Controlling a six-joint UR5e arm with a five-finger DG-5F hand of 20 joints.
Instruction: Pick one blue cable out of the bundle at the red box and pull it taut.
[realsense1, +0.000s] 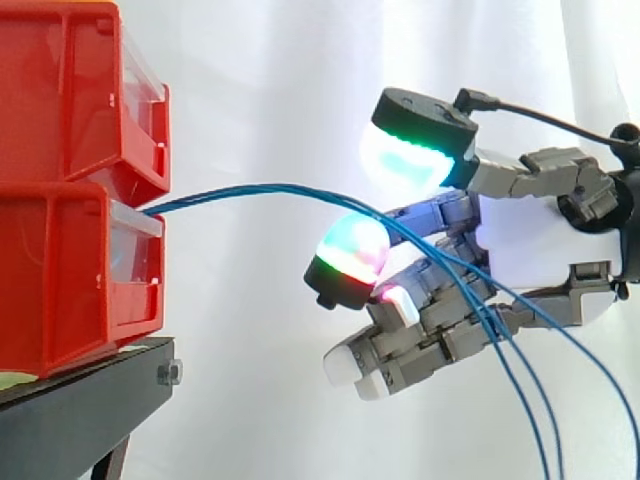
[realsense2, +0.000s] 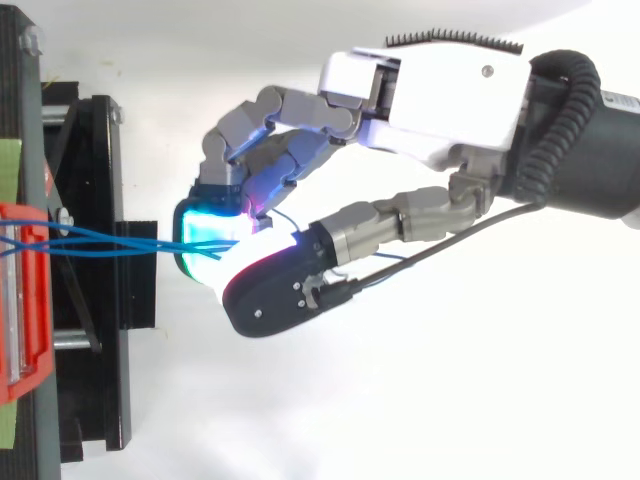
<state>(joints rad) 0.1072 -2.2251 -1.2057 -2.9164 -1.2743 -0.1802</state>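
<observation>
Visibly, two stacked red bins (realsense1: 50, 280), three blue cables (realsense1: 260, 187), one hand (realsense1: 545, 250), grip unclear.

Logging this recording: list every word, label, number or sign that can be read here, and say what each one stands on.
None can be read in either view.
The red bins, the black stand, the blue cables and the hand carry no legible word, number or sign.
The green patch at the stand's edge shows no print that can be made out.
</observation>
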